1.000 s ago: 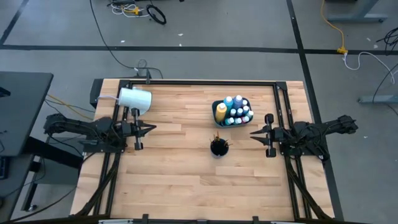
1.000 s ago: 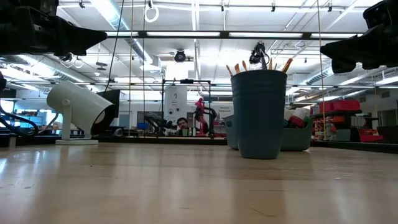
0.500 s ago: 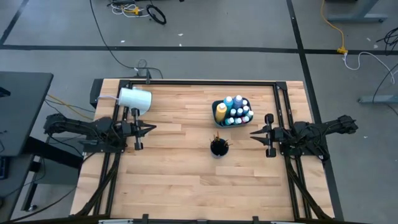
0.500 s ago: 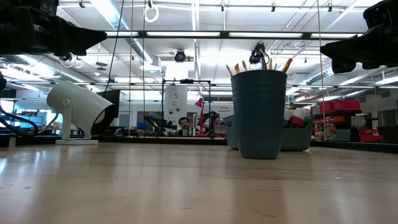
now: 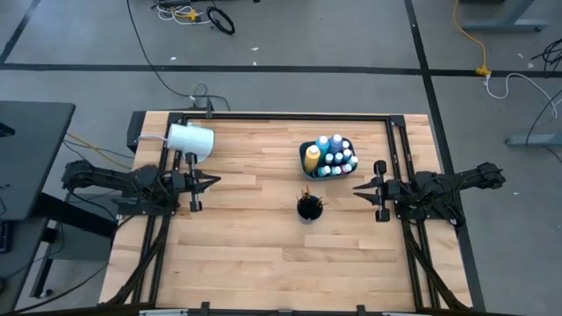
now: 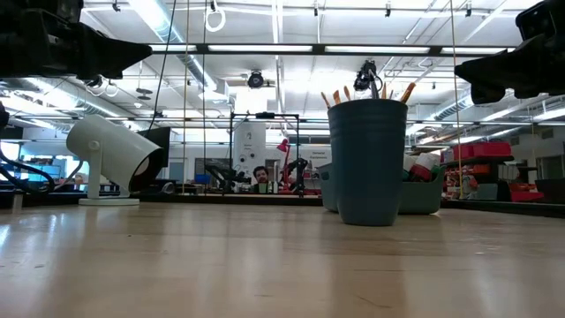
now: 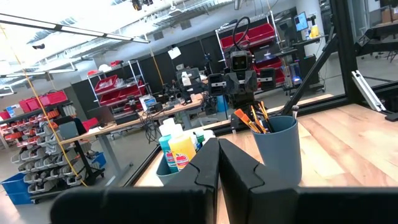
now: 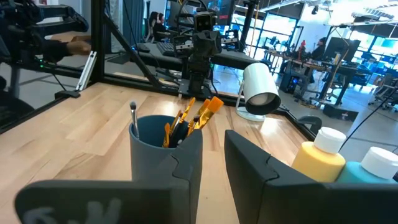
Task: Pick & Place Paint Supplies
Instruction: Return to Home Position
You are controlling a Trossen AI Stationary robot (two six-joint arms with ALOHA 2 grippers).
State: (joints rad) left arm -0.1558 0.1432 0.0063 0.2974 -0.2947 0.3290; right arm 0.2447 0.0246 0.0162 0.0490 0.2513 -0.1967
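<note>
Wooden table (image 5: 255, 254) is showing nothing shifting over the last second: brushes (image 5: 307, 195) are standing in the dark cup (image 5: 309, 216) at centre, bottles (image 5: 335, 156) sitting in the blue bin (image 5: 304, 172) just upper right, left gripper (image 5: 213, 182) waiting mid-left with fingers together, right gripper (image 5: 357, 189) mid-right with fingers slightly apart, so the sorting is looking finished.

Brushes (image 6: 408, 92) mostly hidden inside cup (image 6: 367, 163)

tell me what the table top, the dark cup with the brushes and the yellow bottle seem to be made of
Pale plank table top: wood, by its grain and jointed strips; smooth, faintly glossy finish, reflecting light in the low view.
Dark blue-grey round cup: probably moulded plastic, matte, even colour; not certain.
Yellow round bottle: likely plastic, smooth soft sheen, white cap.
</note>
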